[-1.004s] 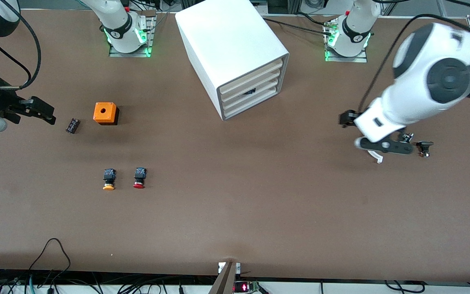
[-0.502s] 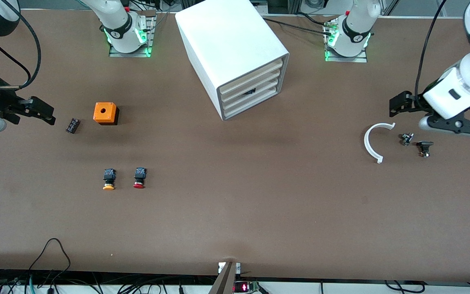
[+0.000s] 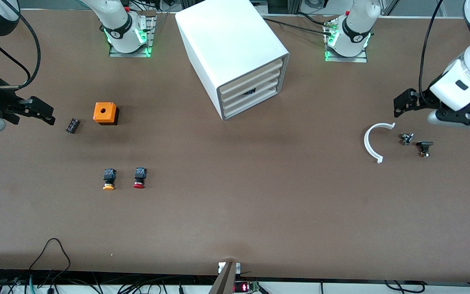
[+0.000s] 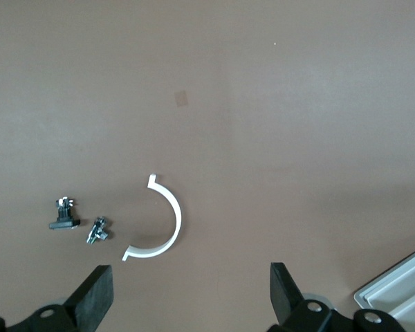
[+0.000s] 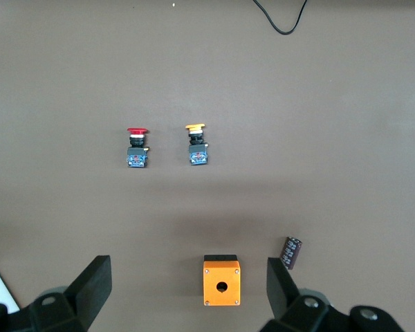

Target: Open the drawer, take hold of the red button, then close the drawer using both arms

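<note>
The red-capped button [image 3: 139, 178] lies on its side on the table, nearer to the front camera than the orange box; it also shows in the right wrist view [image 5: 135, 146]. The white drawer cabinet [image 3: 235, 49] stands between the arms' bases, all its drawers shut, a small dark handle [image 3: 250, 91] on one front. My right gripper [image 3: 43, 110] hangs open and empty over the right arm's end of the table, its jaws wide apart [image 5: 187, 287]. My left gripper [image 3: 459, 118] hangs open and empty over the left arm's end [image 4: 191, 294].
A yellow-capped button [image 3: 109, 179] lies beside the red one. An orange box with a hole [image 3: 105, 112] and a small dark cylinder [image 3: 72, 125] lie near my right gripper. A white arc piece [image 3: 375, 141] and small metal parts [image 3: 406, 139] lie under my left gripper.
My left arm has swung up and toward its own end of the table, uncovering the white arc piece. The right arm has not moved.
</note>
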Action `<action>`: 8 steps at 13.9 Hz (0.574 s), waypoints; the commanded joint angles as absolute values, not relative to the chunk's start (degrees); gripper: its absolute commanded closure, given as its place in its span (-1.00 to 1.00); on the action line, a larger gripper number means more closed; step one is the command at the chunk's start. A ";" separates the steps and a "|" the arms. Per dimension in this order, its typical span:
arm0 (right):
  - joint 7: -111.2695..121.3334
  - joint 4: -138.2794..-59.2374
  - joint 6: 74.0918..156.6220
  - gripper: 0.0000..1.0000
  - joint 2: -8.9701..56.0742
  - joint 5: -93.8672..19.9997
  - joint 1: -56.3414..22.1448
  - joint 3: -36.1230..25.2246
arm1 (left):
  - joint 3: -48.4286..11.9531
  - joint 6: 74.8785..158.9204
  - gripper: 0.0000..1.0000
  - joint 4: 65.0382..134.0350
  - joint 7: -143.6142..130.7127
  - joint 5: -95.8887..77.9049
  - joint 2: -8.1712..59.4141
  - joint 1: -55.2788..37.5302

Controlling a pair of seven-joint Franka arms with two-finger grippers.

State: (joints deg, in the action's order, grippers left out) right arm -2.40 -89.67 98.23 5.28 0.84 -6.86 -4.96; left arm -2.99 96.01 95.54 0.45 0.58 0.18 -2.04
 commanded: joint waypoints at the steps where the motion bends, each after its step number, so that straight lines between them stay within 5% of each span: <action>1: -2.11 -89.12 97.91 -0.99 4.92 0.88 -6.77 -4.75 | -1.85 97.12 -1.00 100.55 0.79 0.09 -4.66 -3.08; 8: -2.20 -87.81 96.07 -0.99 5.27 0.97 -6.86 -4.75 | -2.64 95.45 -1.00 99.49 0.62 0.17 -4.13 -2.64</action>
